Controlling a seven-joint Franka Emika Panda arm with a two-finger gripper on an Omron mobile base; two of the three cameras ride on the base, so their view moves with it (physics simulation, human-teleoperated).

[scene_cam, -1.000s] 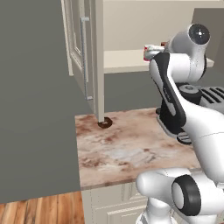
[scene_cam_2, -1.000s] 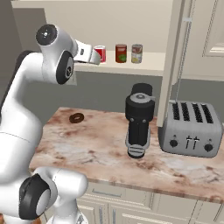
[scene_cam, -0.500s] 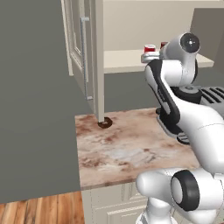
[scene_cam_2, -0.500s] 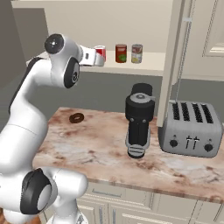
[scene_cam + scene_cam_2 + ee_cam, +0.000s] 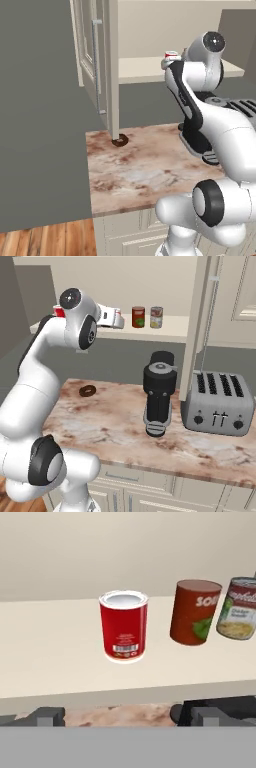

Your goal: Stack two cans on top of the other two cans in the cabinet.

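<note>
No stacking done yet: every can you can see stands alone on the cabinet (image 5: 200,316) shelf (image 5: 55,647).

Hand view, left to right:
- plain red can (image 5: 123,626), upright, nearest the shelf's front edge, dead ahead of the claw (image 5: 120,714)
- dark red can with a green patch (image 5: 194,612), further back toward the wall
- soup can with a pale label (image 5: 238,608), just beside the dark red one, cut by the frame's right edge

That makes three; a fourth can I cannot find. Two lifts remain, as I judge it.

The claw is released and empty, fingertips (image 5: 47,716) spread wide at the shelf's front edge, with the plain red can lined up between them but not yet reached.

Against the earlier frames: the arm has moved a little forward, carrying the hand (image 5: 111,317) slightly further in at the shelf's left end, still about level with the shelf. Cans, doughnut (image 5: 88,390), coffee grinder (image 5: 159,392) and toaster (image 5: 218,403) on the surface (image 5: 120,421) have not moved.
</note>
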